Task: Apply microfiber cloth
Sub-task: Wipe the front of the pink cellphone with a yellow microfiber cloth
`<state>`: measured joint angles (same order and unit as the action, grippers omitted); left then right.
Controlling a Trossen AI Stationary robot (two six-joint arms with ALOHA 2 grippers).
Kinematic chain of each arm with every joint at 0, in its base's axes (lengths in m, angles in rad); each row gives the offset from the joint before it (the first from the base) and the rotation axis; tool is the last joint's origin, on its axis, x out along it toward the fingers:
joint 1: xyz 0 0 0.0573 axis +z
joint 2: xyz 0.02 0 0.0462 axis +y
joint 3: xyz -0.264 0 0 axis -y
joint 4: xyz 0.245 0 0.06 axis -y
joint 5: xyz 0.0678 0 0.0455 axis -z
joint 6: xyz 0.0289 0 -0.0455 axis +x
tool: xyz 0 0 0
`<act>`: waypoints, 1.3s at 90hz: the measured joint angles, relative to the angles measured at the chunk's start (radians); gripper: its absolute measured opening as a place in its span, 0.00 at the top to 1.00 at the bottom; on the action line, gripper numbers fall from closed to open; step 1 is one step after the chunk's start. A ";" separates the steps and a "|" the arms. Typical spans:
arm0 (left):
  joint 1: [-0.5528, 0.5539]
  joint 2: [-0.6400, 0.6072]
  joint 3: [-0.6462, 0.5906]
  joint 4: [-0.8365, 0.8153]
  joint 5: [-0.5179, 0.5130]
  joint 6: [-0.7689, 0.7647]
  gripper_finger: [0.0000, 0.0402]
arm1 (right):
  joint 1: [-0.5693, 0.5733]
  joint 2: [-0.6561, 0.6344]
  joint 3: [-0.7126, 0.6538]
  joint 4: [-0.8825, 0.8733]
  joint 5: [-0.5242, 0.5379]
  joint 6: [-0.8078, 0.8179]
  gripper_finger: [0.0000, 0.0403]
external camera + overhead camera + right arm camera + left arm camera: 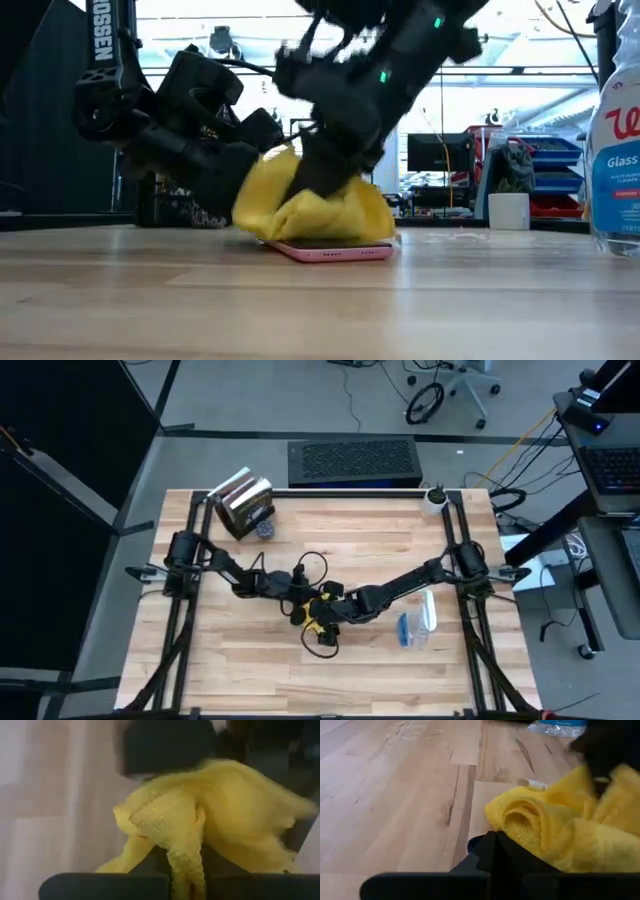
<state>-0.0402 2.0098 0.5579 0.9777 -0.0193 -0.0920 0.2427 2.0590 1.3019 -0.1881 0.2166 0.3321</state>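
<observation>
The yellow microfiber cloth [325, 212] lies bunched on a smartphone in a pink case [330, 251], which rests flat on the wooden table [300, 310] near its middle. My right gripper [186, 879] comes down on the cloth from above and is shut on it. My left gripper [495, 851] reaches in low from the table's left, its dark fingers together at the cloth's left edge [245, 200]. The cloth covers most of the phone's top. In the high view both grippers meet over the cloth [318, 623]. My left gripper's shut fingers [495, 855] lie against the cloth's folded edge [520, 820], beside a dark corner of the phone [472, 843], coming in nearly level from the table's left. I cannot tell whether anything is between them. My right gripper pinches a gathered fold of the cloth [184, 851] between its two fingers, slanting down from the table's right. Several layers are bunched there. The rest of the cloth spreads below the fingers and rests on the phone.
A clear spray bottle with a blue label [418, 622] lies to the right of the phone and stands large at the right edge of the low view [615, 150]. A stack of books [245, 505] sits at the far left, a white cup [434, 498] at the far right.
</observation>
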 joint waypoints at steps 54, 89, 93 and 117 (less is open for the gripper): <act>0.002 0.000 0.001 -0.001 -0.001 0.001 1.00 | 0.100 -0.075 -0.003 -0.204 -0.107 0.096 0.98; 0.003 0.000 0.001 0.000 0.000 0.000 1.00 | 0.006 -0.068 -0.001 -0.141 0.062 0.048 0.98; 0.003 0.000 0.001 0.000 0.000 0.000 1.00 | 0.006 -0.050 -0.001 -0.145 0.061 0.055 0.98; 0.004 0.000 0.001 -0.001 0.000 0.000 1.00 | 0.065 -0.057 0.001 -0.257 0.003 0.111 0.98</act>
<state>-0.0366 2.0102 0.5591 0.9768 -0.0195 -0.0923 0.3078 2.0020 1.3033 -0.4448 0.2194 0.4433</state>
